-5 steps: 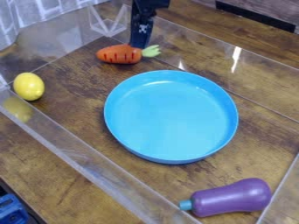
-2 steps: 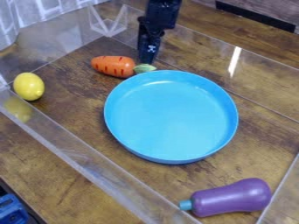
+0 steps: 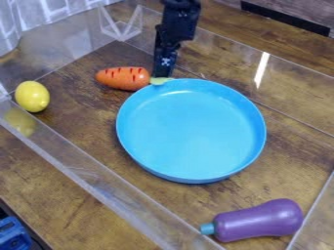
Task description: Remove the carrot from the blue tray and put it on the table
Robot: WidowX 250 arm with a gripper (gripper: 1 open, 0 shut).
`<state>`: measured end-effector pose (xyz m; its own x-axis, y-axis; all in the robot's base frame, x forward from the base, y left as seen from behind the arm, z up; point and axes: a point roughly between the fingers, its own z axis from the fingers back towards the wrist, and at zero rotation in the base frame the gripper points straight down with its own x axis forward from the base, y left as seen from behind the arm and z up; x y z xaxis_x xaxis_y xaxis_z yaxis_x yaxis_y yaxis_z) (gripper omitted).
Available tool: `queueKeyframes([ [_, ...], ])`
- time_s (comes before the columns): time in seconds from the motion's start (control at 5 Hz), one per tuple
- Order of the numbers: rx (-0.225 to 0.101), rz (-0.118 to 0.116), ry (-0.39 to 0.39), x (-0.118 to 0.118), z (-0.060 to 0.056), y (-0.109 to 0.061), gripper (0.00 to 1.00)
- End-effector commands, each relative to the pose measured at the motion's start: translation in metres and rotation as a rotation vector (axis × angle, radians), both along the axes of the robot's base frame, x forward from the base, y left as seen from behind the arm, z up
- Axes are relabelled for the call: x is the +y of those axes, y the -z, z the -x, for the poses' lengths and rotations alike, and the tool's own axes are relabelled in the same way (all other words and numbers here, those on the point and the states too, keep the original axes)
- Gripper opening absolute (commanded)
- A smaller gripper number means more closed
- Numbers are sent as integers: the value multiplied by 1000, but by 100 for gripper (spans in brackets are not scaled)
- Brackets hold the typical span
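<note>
The orange carrot (image 3: pixel 124 77) lies on its side on the brown table (image 3: pixel 78 127), just outside the upper-left rim of the blue tray (image 3: pixel 190 129). Its pale green top points right, toward the tray's edge. My black gripper (image 3: pixel 163 70) hangs pointing straight down right over that leafy end, its fingers open and low, close to the tabletop. I cannot tell whether the fingertips touch the greens. The tray holds nothing.
A yellow lemon (image 3: pixel 31 96) sits at the left by the clear acrylic wall (image 3: pixel 65 161). A purple eggplant (image 3: pixel 259 221) lies at the near right. Acrylic walls run along the table's sides and back.
The gripper has come down and slightly right. The carrot has shifted toward the near left on the table, ending beside the tray's rim.
</note>
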<state>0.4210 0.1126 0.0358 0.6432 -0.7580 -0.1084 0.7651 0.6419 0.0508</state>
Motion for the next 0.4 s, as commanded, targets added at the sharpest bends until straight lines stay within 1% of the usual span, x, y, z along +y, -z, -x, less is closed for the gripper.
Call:
queueKeyframes([
  [0.0, -60, -1, 39, -5, -5, -14, 100],
  [0.2, -54, -2, 54, -7, -16, -8, 0],
])
